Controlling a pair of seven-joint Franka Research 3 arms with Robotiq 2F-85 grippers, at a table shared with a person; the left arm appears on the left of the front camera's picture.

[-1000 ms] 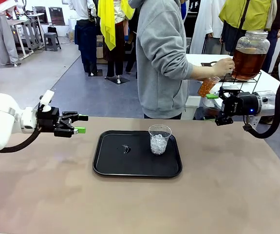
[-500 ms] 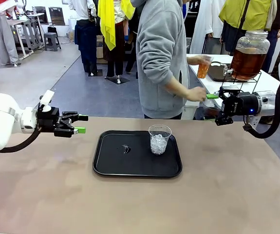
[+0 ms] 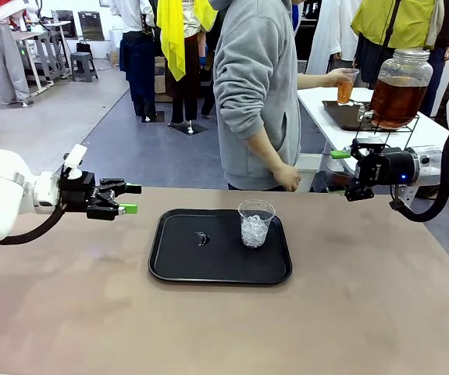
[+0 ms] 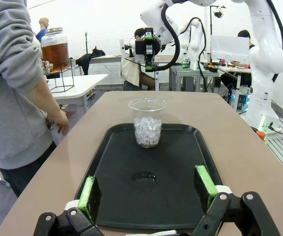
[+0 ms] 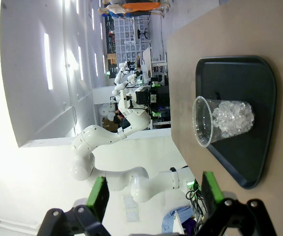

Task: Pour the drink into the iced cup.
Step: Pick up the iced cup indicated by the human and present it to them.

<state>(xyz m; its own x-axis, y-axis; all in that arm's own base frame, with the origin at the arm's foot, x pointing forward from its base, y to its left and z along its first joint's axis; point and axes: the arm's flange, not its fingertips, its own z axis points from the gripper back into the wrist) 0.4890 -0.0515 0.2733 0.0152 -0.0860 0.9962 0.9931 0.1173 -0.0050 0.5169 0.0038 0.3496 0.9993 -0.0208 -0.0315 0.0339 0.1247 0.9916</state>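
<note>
Looking at this, you've got both sets of fingers spread wide with nothing in them: the left fingers (image 3: 128, 208) hang beside the tray (image 3: 169, 266), and the right fingers (image 3: 340, 154) hover near the table's (image 3: 365, 305) far edge on the right. The drink (image 3: 397, 101) sits in the big jar (image 3: 411, 56) on a side table (image 3: 315, 98) behind the right arm. The person (image 3: 255, 94) holds a small cup (image 3: 344, 91) of it up beside the jar, well apart from the iced cup (image 3: 255, 222) on the tray. My worry is the handover: squeeze that thin cup too hard and it buckles and slops, too soft and it slips. Tip it fast and the ice splashes drink out, or you knock the light iced cup over. Mind the person's other hand (image 3: 289, 179) at the table edge too.
</note>
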